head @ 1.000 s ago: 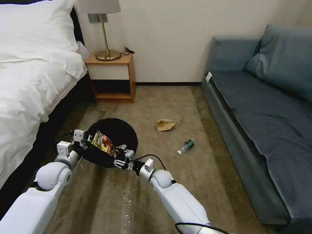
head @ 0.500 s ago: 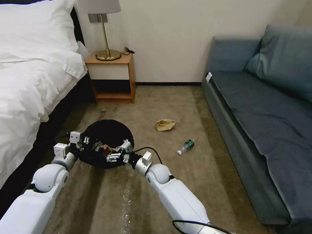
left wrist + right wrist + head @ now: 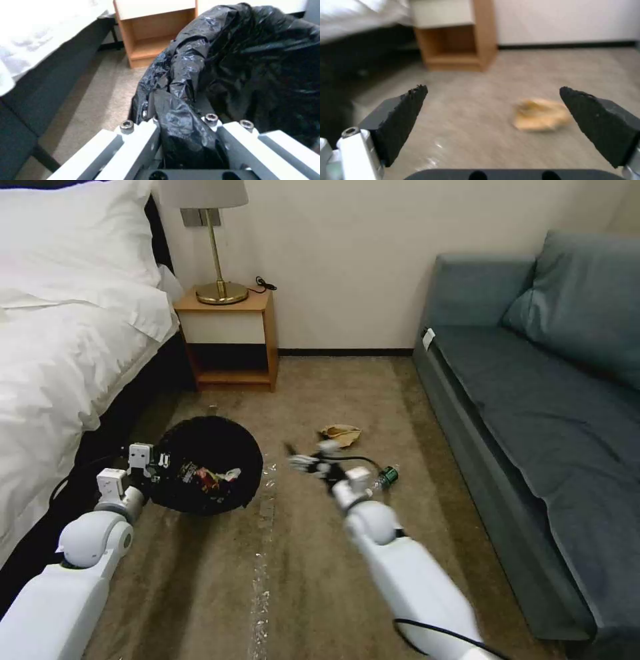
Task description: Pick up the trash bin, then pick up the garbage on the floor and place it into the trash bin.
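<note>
Black bag plastic bunches between the left gripper (image 3: pixel 186 140) fingers, clamped on the trash bin (image 3: pixel 208 463) rim, lower left of the head view.
That view shows wrappers (image 3: pixel 203 475) inside the bin; the left wrist view shows just liner. The right gripper (image 3: pixel 493 125), mid-frame, is spread wide and empty, the tan paper bag (image 3: pixel 541 117) lying on the floor (image 3: pixel 313 580) beyond its pads; the green bottle (image 3: pixel 387 475) lies beside that arm.

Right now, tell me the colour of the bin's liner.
Glossy black liner, clearest in the left wrist view.
</note>
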